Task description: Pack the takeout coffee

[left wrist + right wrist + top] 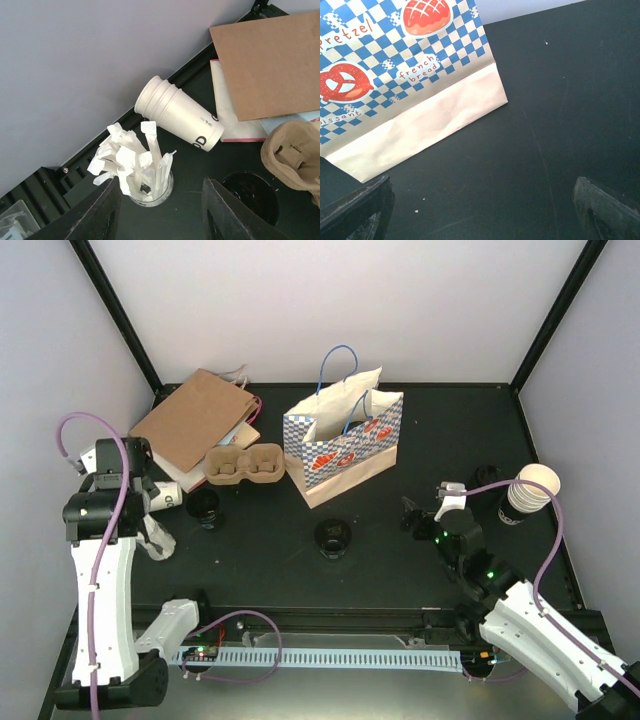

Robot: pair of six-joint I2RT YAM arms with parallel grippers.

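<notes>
Standing just beside the spread, empty left gripper [161, 187]: a lidded coffee [248, 192].

One black-lidded cup [333, 536] stands upright in the middle of the table [440, 430] — lid on. A second lidded cup [203, 503] stands upright further left — just in front of the cardboard carrier [243, 463].

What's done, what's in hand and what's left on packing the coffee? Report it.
Done: nothing visibly packed. The left lidded cup and the middle lidded cup stand on the table, outside the cup carrier and the open checked bag. In hand: nothing; the left gripper and right gripper are open and empty. Left: pick up both cups and pack them, probably carrier first, then bag.
</notes>
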